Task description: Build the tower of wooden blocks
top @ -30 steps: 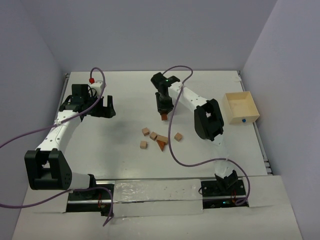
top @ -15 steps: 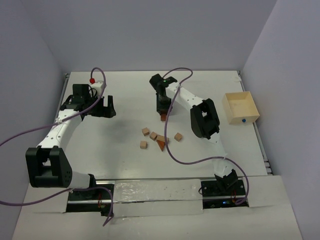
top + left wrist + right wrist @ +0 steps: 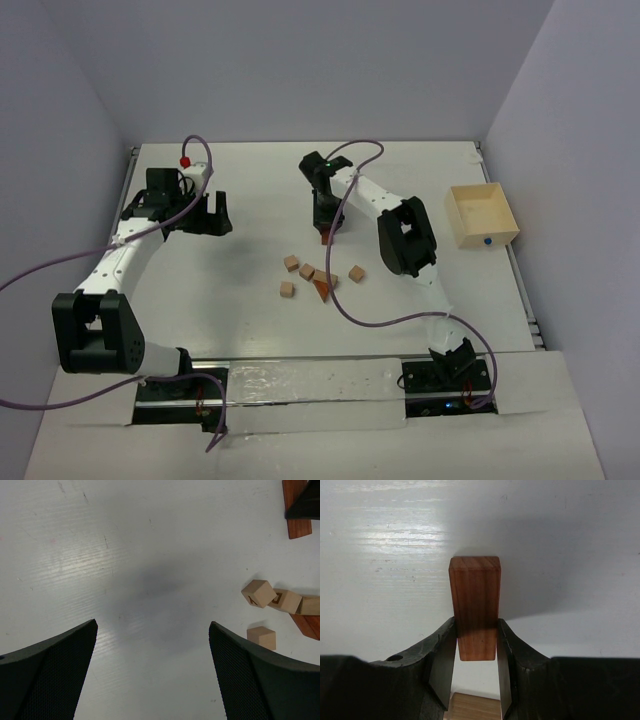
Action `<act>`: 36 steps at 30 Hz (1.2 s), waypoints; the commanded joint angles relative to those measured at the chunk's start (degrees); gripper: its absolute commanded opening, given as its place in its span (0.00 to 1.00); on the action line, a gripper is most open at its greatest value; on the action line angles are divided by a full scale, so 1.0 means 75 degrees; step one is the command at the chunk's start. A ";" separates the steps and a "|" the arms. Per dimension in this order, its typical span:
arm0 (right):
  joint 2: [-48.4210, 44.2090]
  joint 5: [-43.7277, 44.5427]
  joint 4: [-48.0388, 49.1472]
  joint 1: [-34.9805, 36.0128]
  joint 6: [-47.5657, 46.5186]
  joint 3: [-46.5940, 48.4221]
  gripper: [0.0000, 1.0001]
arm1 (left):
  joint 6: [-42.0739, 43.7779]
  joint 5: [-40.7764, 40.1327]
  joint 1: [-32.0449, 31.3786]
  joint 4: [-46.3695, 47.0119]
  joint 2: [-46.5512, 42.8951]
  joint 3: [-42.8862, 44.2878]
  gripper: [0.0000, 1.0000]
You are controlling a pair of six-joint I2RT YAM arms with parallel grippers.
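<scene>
Fingers (image 3: 440,655) of the right gripper (image 3: 476,632) are clamped on the two sides of a long red-brown block (image 3: 475,587). The block is held flat with a long face turned toward the white table (image 3: 380,580). Whether that face is touching the surface cannot be told. A strip of tan wood (image 3: 470,707) is seen between the fingers at the near end of the block, and what it belongs to cannot be told either. From above, this gripper is seen around the middle of the table, toward the far side, with the block directly beneath it. The other blocks are scattered a little nearer the arm bases. Two tan cubes (image 3: 307,271) and a longer tan block are laid in a loose slanting row, at least two of them touching. A third cube is set apart on the near left of the row and a fourth apart on its right. A red-brown wedge (image 3: 322,290) is laid flat just beside the row's right end. The left gripper (image 3: 207,215) is held over the left part of the table, well apart from the blocks. Its fingers are spread wide, and only bare table is seen between them. A pale box (image 3: 483,212) marked with a blue dot (image 3: 487,240) is placed at the right edge.
</scene>
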 commanded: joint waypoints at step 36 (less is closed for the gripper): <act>-0.6664 0.0262 0.3753 0.0418 -0.5151 -0.4689 0.55 | -0.0064 0.0271 0.0060 -0.0021 -0.0305 0.0517 0.99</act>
